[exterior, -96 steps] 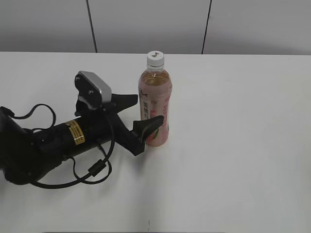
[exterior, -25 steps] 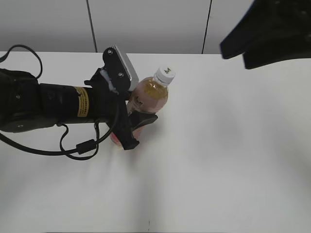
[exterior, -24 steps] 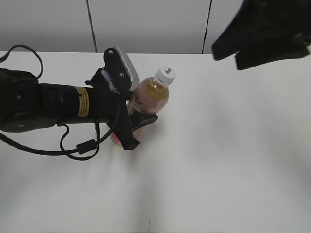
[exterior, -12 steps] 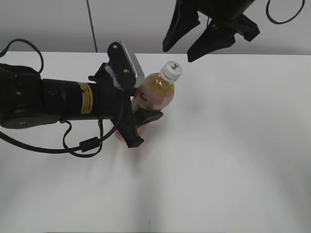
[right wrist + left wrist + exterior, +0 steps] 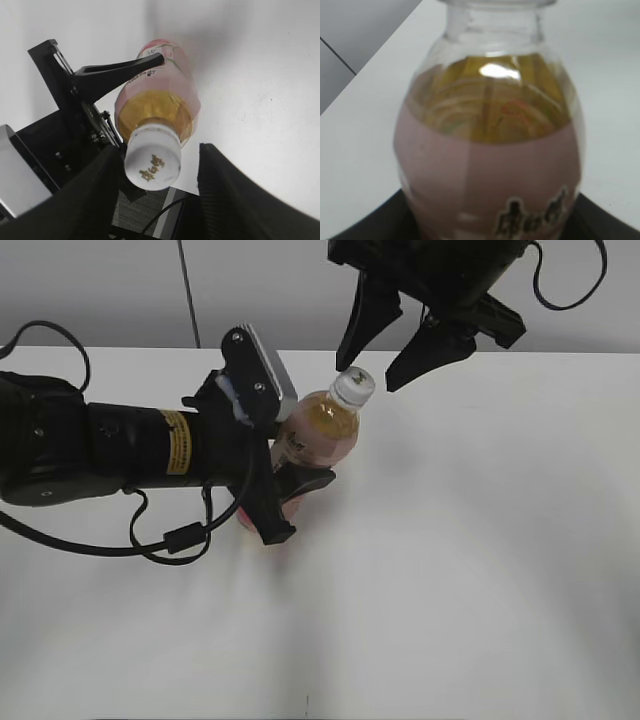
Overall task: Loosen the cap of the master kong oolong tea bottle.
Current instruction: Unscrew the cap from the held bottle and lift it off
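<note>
The master kong oolong tea bottle [image 5: 315, 435], amber tea with a pink label, is tilted to the right above the white table. My left gripper [image 5: 290, 490] is shut on its lower body; the bottle fills the left wrist view [image 5: 490, 150]. The white cap [image 5: 353, 386] has a dark mark on top and also shows in the right wrist view [image 5: 152, 162]. My right gripper [image 5: 378, 365] is open and hangs over the cap, one finger on each side, not touching it. In the right wrist view the cap lies between its fingers [image 5: 160, 185].
The white table [image 5: 470, 540] stretches to the right and front of the bottle. A grey panelled wall [image 5: 250, 290] runs behind the table. The left arm's black body and cables [image 5: 100, 455] lie across the left of the table.
The right arm has come in from the upper right and now hangs over the cap. The left gripper lifted and tilted the bottle earlier and has held it nearly still over the last half second.
</note>
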`<control>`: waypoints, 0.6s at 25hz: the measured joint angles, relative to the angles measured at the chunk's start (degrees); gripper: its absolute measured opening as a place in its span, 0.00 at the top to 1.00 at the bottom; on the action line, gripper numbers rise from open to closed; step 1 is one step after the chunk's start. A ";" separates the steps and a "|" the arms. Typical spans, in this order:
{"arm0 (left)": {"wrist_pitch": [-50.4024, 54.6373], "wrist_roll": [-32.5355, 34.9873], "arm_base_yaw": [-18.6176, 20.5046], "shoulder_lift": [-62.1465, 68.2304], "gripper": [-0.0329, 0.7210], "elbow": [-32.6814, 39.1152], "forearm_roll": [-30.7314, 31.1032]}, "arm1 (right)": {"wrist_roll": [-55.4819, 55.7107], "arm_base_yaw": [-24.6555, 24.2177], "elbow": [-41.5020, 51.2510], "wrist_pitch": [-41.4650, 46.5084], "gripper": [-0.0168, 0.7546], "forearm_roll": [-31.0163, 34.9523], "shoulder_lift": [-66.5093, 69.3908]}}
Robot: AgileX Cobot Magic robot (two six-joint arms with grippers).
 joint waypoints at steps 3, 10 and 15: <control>0.00 0.00 0.00 0.00 0.44 0.00 -0.06 | 0.05 0.00 0.00 -0.19 0.48 0.63 0.12; -0.36 0.00 0.00 0.00 0.44 0.00 -0.06 | 0.17 0.00 -0.11 -0.32 0.48 1.29 0.18; -0.36 0.00 0.00 0.00 0.44 0.00 -0.06 | 0.17 0.15 -0.11 -0.32 0.48 3.20 1.23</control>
